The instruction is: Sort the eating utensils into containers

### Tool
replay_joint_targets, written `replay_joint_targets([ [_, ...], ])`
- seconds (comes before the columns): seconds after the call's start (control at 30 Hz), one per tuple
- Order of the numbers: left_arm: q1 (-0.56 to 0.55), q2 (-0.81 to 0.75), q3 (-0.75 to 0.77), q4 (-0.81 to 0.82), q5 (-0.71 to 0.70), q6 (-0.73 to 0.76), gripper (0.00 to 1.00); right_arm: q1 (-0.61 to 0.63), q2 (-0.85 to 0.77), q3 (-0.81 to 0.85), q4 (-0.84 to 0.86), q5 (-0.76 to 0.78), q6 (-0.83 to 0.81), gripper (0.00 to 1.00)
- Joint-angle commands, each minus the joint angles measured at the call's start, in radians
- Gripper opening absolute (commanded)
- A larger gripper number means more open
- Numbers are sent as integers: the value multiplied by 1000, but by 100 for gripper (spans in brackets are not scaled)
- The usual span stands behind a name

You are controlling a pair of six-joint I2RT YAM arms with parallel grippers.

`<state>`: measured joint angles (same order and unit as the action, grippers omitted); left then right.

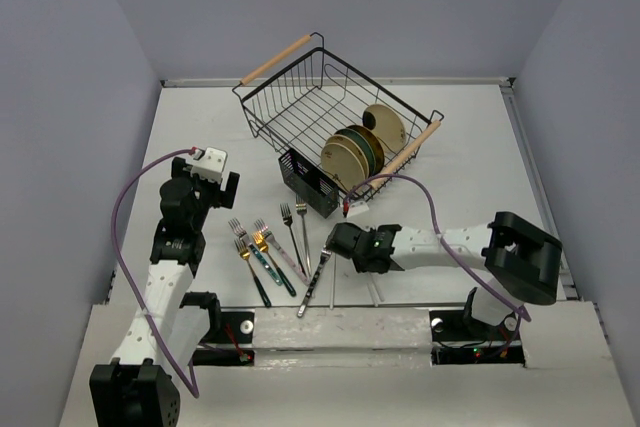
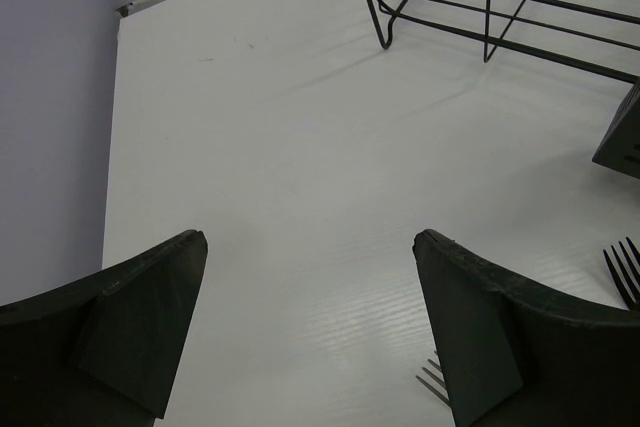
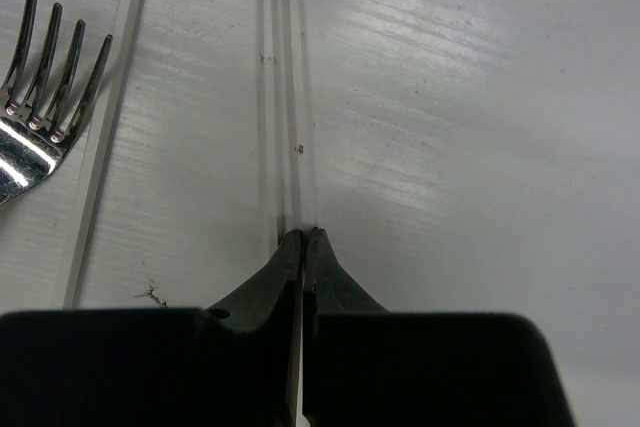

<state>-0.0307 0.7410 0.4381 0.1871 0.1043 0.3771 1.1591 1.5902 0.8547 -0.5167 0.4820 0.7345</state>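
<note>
The right claw (image 3: pixel 303 237) is pinched fully shut, its two tips meeting low on the table. A thin pale streak runs from the tips straight to the top of the wrist view. That is a slim rod caught between them, not a mark on the surface, so I would say the claw holds it.

Just to the upper left in that view lies a silver fork (image 3: pixel 45 87), tines pointing up. From overhead its long axis slants from beside the claw down-left toward the near table edge. The other forks (image 1: pixel 265 247) lie in a loose row further left, handles toward the bottom of the frame, nearer the left claw (image 2: pixel 310 237), which hangs wide open and empty.

The black caddy (image 1: pixel 307 182) sits up and left of the right claw, against the wire basket (image 1: pixel 300 97). There is bare table between claw and caddy.
</note>
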Motion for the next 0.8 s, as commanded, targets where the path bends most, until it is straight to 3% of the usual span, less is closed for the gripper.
replay_joint_targets([
  [0.0,8,-20,-9,35,8,11,99,5,7,-5,-55,-17,28,0],
  [0.33,8,-25,-12,37,3,13,99,14,-29,144,-302,-3,-93,0],
  [0.77,6,-14,-12,48,0,13,99,33,-239,247,-341,-318,-421,0],
])
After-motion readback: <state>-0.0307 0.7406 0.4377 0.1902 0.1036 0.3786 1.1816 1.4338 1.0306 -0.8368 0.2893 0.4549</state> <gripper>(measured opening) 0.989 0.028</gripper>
